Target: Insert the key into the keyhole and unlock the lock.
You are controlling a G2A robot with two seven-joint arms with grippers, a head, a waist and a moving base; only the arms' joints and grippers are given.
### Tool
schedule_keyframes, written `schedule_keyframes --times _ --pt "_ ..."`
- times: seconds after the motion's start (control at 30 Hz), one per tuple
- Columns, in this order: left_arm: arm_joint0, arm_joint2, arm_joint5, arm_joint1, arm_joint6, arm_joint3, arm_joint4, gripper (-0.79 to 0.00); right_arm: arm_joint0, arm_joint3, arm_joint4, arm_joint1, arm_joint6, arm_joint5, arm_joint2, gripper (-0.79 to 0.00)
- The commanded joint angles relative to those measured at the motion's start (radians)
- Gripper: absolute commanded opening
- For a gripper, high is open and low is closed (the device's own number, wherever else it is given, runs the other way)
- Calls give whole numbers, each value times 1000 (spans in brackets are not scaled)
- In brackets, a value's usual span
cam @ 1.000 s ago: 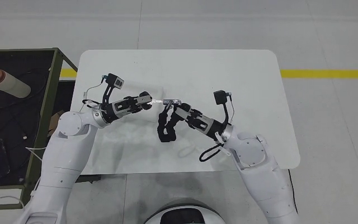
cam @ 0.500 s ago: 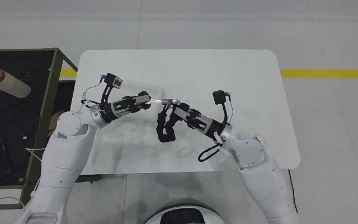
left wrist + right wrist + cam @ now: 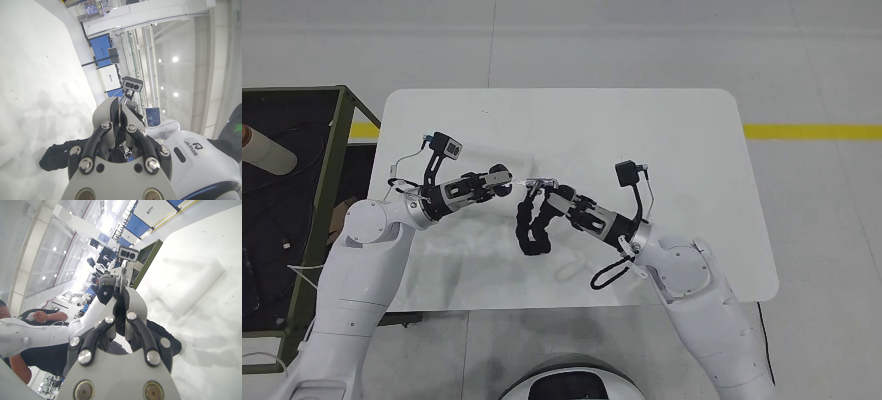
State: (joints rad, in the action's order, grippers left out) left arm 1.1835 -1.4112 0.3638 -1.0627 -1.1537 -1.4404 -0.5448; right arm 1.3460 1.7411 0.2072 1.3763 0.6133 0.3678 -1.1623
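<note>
My left gripper [image 3: 506, 179] is shut on a thin metal key [image 3: 120, 116], held edge-on between its fingers [image 3: 105, 113]. The key [image 3: 525, 183] points across at the silver lock [image 3: 543, 185] and its tip meets the lock's end; how deep it sits I cannot tell. My right gripper [image 3: 555, 192] is shut on the lock, clamping its black fabric-covered cable [image 3: 121, 308]. The lock's metal body [image 3: 107, 280] sticks out past the fingertips. The rest of the black cable [image 3: 530, 228] hangs down in a loop above the table. Both grippers are held above the white table [image 3: 662, 130], near its middle.
A low white foam block [image 3: 191, 285] lies on the table just behind the grippers. A dark green cart [image 3: 337, 125] stands against the table's left edge. The table's right half is bare.
My right arm has shifted a little to the left, bringing the lock closer to the key, and the hanging black cable has swung left with it. The left arm has held still.
</note>
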Motion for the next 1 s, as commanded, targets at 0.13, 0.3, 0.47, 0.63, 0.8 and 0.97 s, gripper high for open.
schedule_keyframes --times 0.13,0.3,0.47,0.63,0.8,0.97 --pt "3 -2 1 -2 -11 -3 -1 -785 -4 -5 1 2 -8 -1 7 -785" --pt "4 -2 -1 -4 -19 0 -16 -785 -6 -8 -14 3 -14 3 10 -785" --pt "5 0 -2 -8 -24 4 -44 -785 -7 -14 -32 6 -17 9 16 -785" --pt "6 -1 -8 -11 -37 8 -65 -785 -14 -33 -87 8 4 14 23 -785" --pt "12 -3 -6 -13 -40 -1 -63 -785 -20 -48 -109 10 12 22 28 -785" --pt "16 -2 -2 -14 -40 -7 -47 -785 -20 -49 -101 11 11 25 33 -785"
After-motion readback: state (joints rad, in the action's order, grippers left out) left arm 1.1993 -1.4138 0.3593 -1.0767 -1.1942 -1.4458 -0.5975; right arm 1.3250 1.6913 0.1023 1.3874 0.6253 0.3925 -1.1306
